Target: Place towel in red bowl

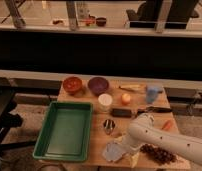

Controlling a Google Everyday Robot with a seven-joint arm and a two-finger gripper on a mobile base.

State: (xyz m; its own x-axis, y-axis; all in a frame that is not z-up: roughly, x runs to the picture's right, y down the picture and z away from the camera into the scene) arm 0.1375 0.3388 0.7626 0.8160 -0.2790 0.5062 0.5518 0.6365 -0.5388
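A green tray lies on the left of the wooden table. Behind it stands a purple bowl, with a white cup just in front. An orange fruit sits beside the cup, and a carrot lies near the right edge.

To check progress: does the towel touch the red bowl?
Apart. Camera view: towel at the near edge of the table, by the pincer; red bowl at the far edge.

A wooden table stands before a dark wall, office chair beyond.
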